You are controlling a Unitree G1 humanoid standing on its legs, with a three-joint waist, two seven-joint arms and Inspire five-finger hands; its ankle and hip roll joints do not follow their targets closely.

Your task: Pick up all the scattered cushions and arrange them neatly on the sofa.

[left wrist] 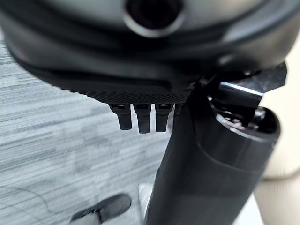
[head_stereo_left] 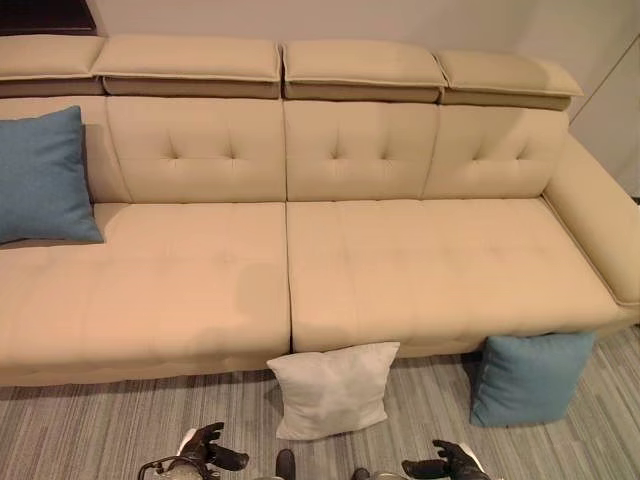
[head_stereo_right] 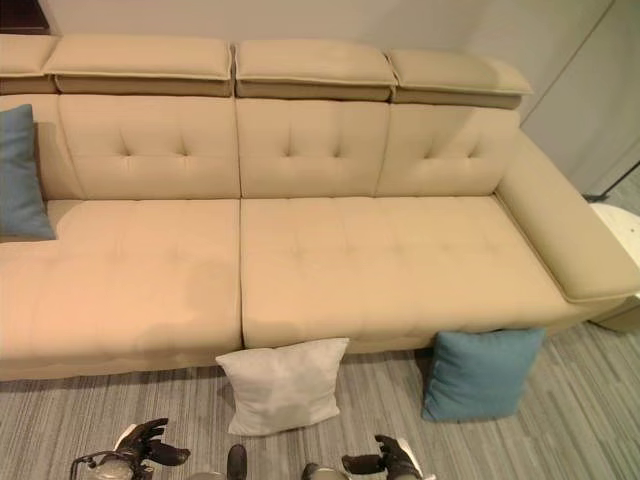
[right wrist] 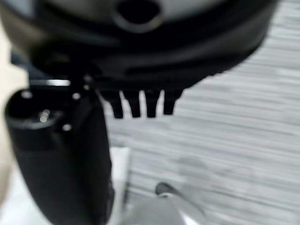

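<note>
A white cushion [head_stereo_left: 332,388] leans against the front of the beige sofa [head_stereo_left: 200,290], standing on the floor near its middle seam. On the floor at the right, a blue cushion [head_stereo_left: 530,375] stands below the sofa's right end. Another blue cushion [head_stereo_left: 40,175] is propped against the backrest at the sofa's far left. My left hand [head_stereo_left: 205,447] and right hand [head_stereo_left: 445,462] hang low over the floor, on either side of the white cushion and short of it. Both are open and hold nothing; their straight fingers [left wrist: 140,119] [right wrist: 140,105] point at the carpet.
Grey striped carpet [head_stereo_left: 100,430] covers the floor in front of the sofa. The right armrest [head_stereo_left: 600,230] slopes forward above the floor's blue cushion. A white object [head_stereo_right: 620,225] stands past the sofa's right end.
</note>
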